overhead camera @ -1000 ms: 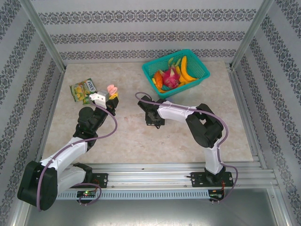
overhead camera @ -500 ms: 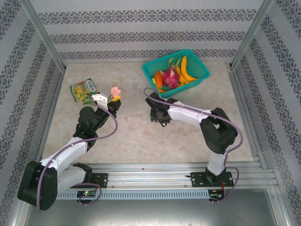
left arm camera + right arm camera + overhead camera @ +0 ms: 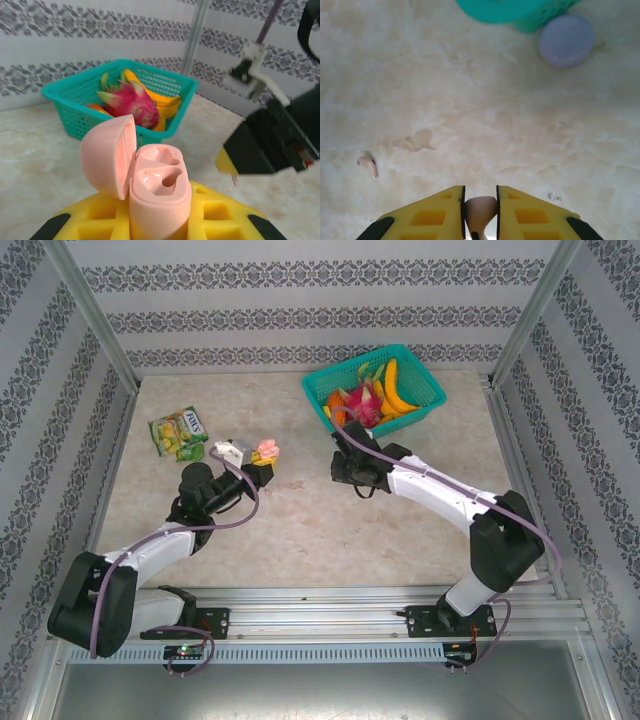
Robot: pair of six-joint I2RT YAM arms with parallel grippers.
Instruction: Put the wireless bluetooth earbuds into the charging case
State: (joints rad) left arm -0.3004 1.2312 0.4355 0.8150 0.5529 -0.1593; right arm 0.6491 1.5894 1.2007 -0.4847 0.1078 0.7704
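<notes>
While both arms hang over the table, left gripper (image 3: 262, 458): clamped tight on the pink charging case (image 3: 159, 192), which sits upright between the yellow fingers with its lid flipped open to the left
right gripper (image 3: 480, 196): pinched on a pale pink earbud (image 3: 481, 209), right between the fingertips
other pink earbud (image 3: 367, 165): lying on the table (image 3: 470, 110), ahead-left of the right gripper
purple case (image 3: 566, 40): well ahead-right of it, just beside the teal basket (image 3: 520, 12)

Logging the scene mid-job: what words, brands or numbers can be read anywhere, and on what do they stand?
Green snack packet: pale brand lettering, reading "FOX'S".
Pink charging case: no print visible.
Teal basket: no label visible.
</notes>
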